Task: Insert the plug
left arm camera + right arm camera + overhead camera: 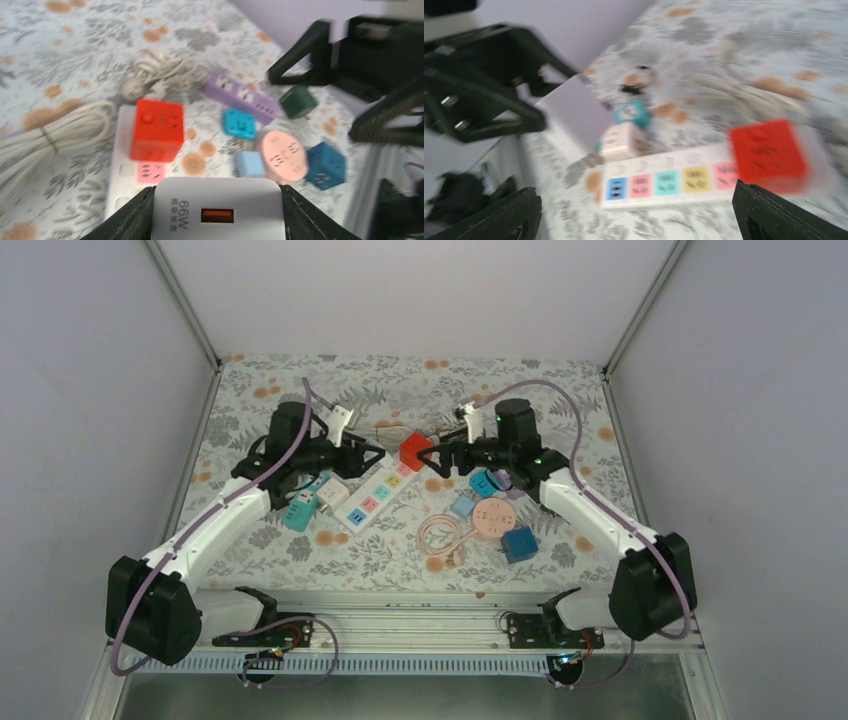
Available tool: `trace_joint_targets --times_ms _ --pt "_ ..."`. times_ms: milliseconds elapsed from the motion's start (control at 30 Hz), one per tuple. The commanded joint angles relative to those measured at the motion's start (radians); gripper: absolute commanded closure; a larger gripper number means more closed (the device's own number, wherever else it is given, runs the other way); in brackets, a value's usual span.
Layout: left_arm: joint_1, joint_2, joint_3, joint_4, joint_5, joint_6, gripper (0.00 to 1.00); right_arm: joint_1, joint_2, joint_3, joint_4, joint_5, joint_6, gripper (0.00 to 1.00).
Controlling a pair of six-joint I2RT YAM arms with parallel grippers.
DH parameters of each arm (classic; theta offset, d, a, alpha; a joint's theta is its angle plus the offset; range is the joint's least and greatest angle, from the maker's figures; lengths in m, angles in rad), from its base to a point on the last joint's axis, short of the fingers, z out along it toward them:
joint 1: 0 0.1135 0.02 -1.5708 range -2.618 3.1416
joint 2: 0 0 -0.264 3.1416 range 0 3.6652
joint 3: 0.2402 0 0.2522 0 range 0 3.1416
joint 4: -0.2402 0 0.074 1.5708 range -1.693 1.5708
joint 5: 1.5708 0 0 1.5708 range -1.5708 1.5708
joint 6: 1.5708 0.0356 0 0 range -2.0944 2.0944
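Note:
My left gripper (217,212) is shut on a white 66W charger plug (220,205), held by its sides. It hovers by the far end of the white power strip (122,172) with coloured sockets (664,182). A red cube adapter (156,129) stands on the strip's far end (415,451). In the right wrist view, my right gripper (636,220) stands wide open with nothing between its fingers, the red cube (769,152) blurred just beyond its right finger. From above, the two grippers (365,460) (437,462) face each other across the red cube.
Right of the strip lie a purple strip (240,95), a teal cube (239,123), a pink round socket (493,517), a dark blue cube (519,543), a light blue block (250,164) and a coiled pink cable (438,537). White cable bundles (55,132) lie behind the strip; a teal adapter (300,510) lies left.

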Motion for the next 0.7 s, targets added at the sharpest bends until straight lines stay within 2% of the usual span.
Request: trace_joint_targets --times_ms 0,100,167,333,433,533,667 --pt "-0.088 -0.01 -0.039 0.063 -0.337 0.03 0.53 -0.019 -0.119 -0.095 0.06 0.44 0.153 0.02" --pt "-0.15 0.018 -0.055 0.082 -0.427 0.042 0.53 -0.024 -0.174 -0.142 0.056 0.596 0.209 0.02" --pt "-0.183 0.044 -0.071 0.108 -0.475 0.062 0.53 -0.027 -0.213 -0.178 0.073 0.644 0.242 0.02" --pt "-0.216 0.141 -0.08 0.147 -0.614 0.089 0.53 -0.033 -0.285 -0.251 0.127 0.664 0.297 0.01" --pt "-0.225 0.175 -0.101 0.224 -0.67 0.093 0.53 -0.036 -0.296 -0.267 0.125 0.663 0.307 0.01" --pt "-0.226 0.197 -0.126 0.3 -0.654 0.109 0.53 -0.038 -0.293 -0.266 0.105 0.669 0.313 0.01" --pt "-0.226 0.247 -0.109 0.298 -0.672 0.139 0.53 -0.037 -0.302 -0.273 0.096 0.676 0.319 0.02"
